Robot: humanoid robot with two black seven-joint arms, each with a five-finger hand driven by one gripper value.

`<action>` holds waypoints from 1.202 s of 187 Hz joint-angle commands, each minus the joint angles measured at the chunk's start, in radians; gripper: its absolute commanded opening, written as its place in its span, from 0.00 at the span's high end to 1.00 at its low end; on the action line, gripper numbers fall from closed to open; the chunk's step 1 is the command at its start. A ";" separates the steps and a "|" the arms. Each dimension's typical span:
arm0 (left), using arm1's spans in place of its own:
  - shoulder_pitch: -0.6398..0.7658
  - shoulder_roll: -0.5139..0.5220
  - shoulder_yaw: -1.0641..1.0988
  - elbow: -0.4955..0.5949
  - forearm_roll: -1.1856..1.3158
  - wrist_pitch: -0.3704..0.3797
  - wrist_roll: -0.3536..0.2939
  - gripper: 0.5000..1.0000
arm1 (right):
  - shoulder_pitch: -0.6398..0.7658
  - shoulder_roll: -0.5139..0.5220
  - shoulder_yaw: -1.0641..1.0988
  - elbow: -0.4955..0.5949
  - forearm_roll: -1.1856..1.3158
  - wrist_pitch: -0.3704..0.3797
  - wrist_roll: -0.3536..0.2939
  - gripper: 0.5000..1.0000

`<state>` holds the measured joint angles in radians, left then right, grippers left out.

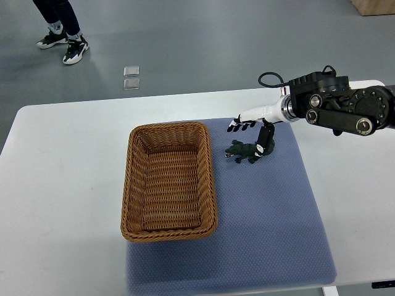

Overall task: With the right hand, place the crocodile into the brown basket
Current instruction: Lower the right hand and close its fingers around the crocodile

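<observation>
Surface: we see it carrying a mat across its middle and right.
Basket: we find it over the mat's left edge, partly on bare surface.
Crocodile: we see it on the mat, just right of the basket's far corner, outside it.
Right hand: we see it coming in from the right, just behind the crocodile.
Floor: beyond the surface, we see a person's shoes far left.

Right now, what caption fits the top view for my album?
Right hand reaches for the toy crocodile beside the brown wicker basket.
</observation>
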<state>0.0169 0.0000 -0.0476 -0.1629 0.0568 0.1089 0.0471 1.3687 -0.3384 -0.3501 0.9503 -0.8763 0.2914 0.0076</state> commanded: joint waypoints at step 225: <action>0.000 0.000 0.005 0.002 0.000 0.002 -0.001 0.00 | -0.049 0.009 -0.009 -0.070 -0.078 -0.061 0.005 1.00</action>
<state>0.0168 0.0000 -0.0433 -0.1610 0.0568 0.1105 0.0464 1.3052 -0.3149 -0.3616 0.8733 -0.9500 0.2271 0.0125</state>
